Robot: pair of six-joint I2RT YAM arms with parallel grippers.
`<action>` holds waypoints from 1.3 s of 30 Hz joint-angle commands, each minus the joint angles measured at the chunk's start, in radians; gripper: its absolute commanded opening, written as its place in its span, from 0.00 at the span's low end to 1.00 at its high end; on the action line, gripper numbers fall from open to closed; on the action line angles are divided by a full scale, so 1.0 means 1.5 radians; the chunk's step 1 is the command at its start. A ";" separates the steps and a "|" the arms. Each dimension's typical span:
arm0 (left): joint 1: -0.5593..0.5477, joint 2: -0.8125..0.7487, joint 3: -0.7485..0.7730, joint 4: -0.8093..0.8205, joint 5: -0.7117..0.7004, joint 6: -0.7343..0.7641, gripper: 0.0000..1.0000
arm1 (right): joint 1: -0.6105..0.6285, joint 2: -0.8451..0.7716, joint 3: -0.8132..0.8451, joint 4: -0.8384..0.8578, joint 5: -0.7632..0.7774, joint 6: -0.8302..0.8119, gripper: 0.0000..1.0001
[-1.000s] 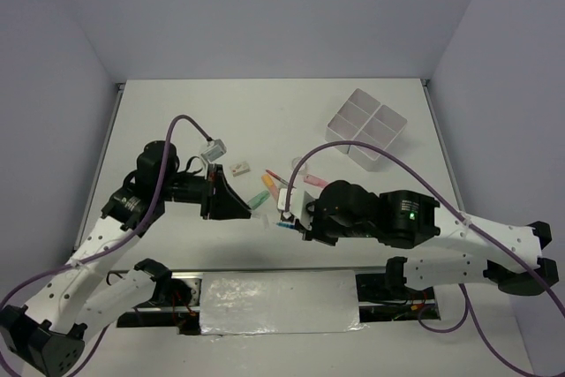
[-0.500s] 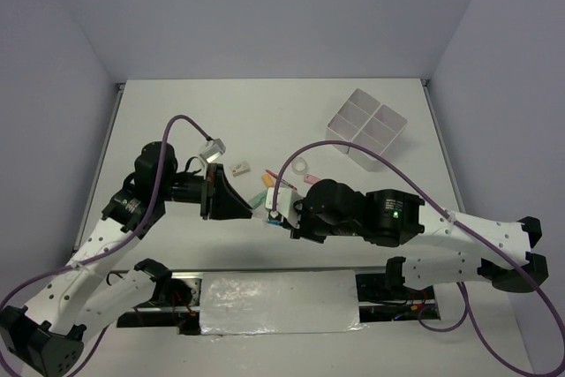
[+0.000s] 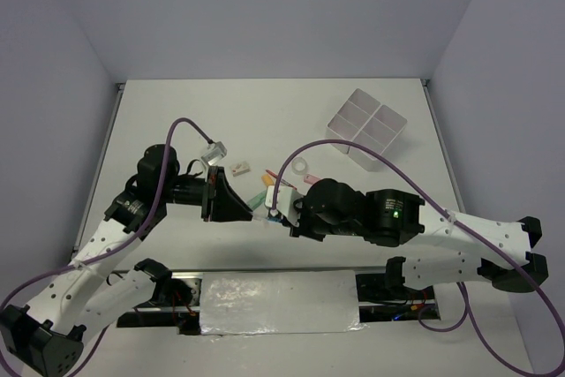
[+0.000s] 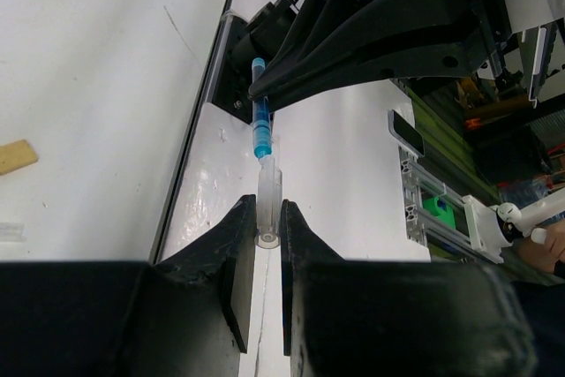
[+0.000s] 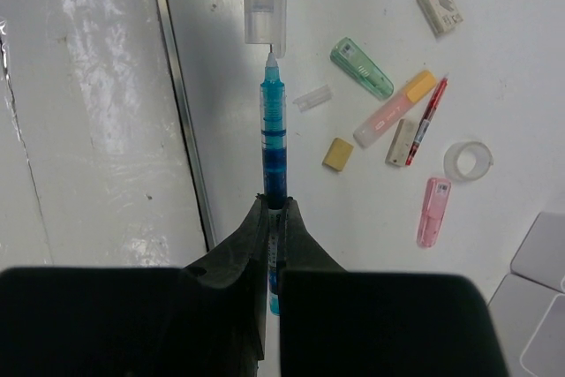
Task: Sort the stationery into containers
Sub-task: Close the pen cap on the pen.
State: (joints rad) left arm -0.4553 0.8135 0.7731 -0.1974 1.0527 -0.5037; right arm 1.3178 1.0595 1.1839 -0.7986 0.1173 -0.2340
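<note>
On the white table (image 3: 265,112), the divided white box (image 3: 351,149) sits at the upper right of the top view, well apart from both arms, which meet at the centre of that frame. The left gripper (image 4: 267,222) is clamped on a clear cap (image 4: 268,192), and the right gripper (image 5: 274,209) is pinched tight on the middle of a blue pen (image 5: 274,130), whose tip sits just at the cap's mouth. We judge the pen light, stiff and smooth-barrelled, so it may swivel if held far back; the grip near mid-barrel should steady it. The cap is thin plastic and could squirt out or crack under a hard squeeze. The top view gives the box and the arms but almost hides pen and cap. The right wrist view shows their alignment and the loose items at its right: a green marker (image 5: 362,68), a red pen (image 5: 428,121), a tape ring (image 5: 468,161), and a yellow eraser (image 5: 337,154). The left wrist view shows the cap, the pen and the right gripper.
</note>
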 commanded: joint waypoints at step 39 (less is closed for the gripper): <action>-0.037 0.014 -0.007 0.047 -0.010 0.004 0.00 | 0.006 0.046 0.055 0.091 -0.028 -0.031 0.00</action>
State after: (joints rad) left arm -0.4873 0.8425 0.7708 -0.1936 1.0115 -0.4782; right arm 1.3178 1.1130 1.2064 -0.7639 0.1078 -0.2535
